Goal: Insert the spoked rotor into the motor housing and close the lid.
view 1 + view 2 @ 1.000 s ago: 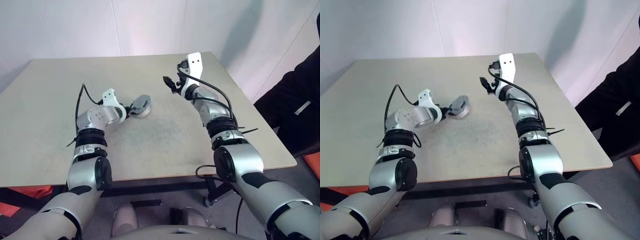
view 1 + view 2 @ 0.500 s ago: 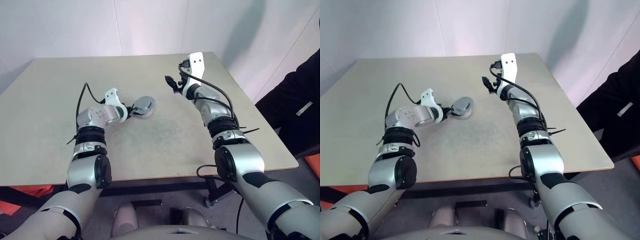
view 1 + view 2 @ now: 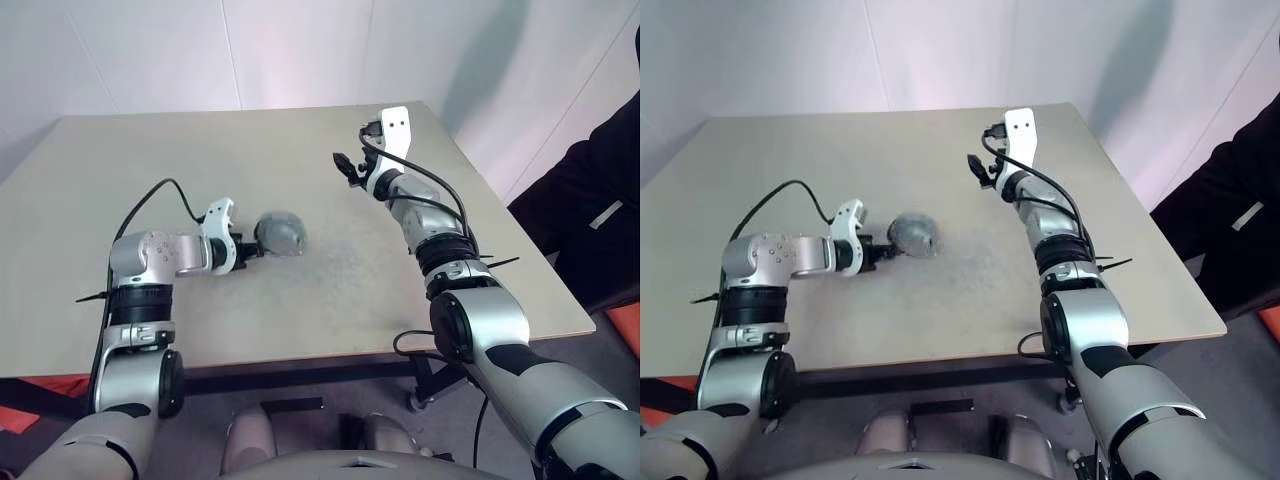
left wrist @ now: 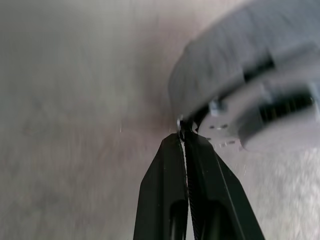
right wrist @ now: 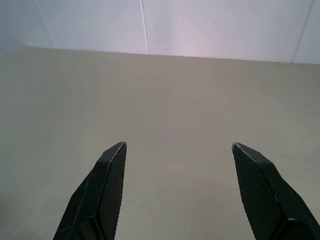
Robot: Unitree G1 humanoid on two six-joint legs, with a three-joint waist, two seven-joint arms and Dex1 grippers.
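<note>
I see the round grey ribbed metal lid sitting on the motor housing, centre-left on the beige table. My left claw is pinched together beside it; my right claw waits apart, upper centre, empty.

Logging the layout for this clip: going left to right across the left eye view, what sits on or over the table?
Left gripper, its jaws shut beside the part → the lid on the motor housing, on the table → right gripper, held above the table with jaws open → a person's dark sleeve at the right edge.
</note>
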